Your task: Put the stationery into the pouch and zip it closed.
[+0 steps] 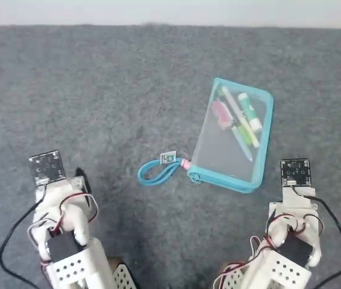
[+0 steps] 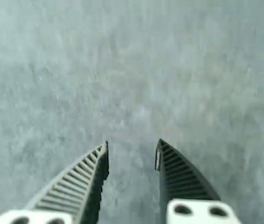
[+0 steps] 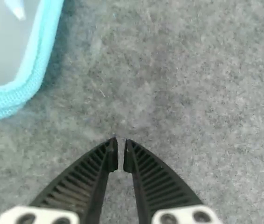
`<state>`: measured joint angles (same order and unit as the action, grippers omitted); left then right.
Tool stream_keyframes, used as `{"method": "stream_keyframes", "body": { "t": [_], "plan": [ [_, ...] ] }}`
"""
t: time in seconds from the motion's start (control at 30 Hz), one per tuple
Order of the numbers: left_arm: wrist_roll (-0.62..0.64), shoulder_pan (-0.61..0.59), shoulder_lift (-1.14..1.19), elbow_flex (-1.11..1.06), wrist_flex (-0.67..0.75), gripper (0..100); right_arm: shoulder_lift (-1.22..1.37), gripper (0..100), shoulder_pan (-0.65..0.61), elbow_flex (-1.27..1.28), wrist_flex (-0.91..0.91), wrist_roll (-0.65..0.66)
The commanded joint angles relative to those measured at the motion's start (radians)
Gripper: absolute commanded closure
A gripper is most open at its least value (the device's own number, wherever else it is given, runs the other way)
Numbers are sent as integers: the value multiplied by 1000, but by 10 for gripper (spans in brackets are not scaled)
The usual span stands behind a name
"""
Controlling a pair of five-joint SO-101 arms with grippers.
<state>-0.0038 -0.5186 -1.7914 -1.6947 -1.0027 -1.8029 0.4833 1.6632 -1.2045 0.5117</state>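
Left wrist view: the left gripper (image 2: pixel 133 144) hangs over the grey felt-like table cover (image 2: pixel 132 70), well apart from the clear rectangular plastic pouch with turquoise fabric trim (image 1: pixel 215 153), its black ribbed fingers spread. The right gripper (image 3: pixel 120 141) is near the pouch's closest corner, fingers pressed almost together on nothing. Inside the pouch lie the pink, green and white pens and markers (image 1: pixel 238 120). A turquoise strap loop (image 1: pixel 155 173) trails from the pouch's corner beside a pink zip pull (image 1: pixel 185 162).
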Motion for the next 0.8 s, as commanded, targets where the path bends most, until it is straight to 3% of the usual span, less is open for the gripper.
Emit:
{"method": "stream_keyframes", "body": {
  "t": [0.0, 0.37, 0.77],
  "plan": [
    [17, 5, -11, 10, 75, 842, -12, 957, 10, 20, -5, 9],
    [15, 305, -9, 10, -80, 842, -12, 957, 8, 20, -5, 9],
    [12, 328, -9, 10, -110, 842, -12, 957, 8, 20, -5, 9]
  ]
}}
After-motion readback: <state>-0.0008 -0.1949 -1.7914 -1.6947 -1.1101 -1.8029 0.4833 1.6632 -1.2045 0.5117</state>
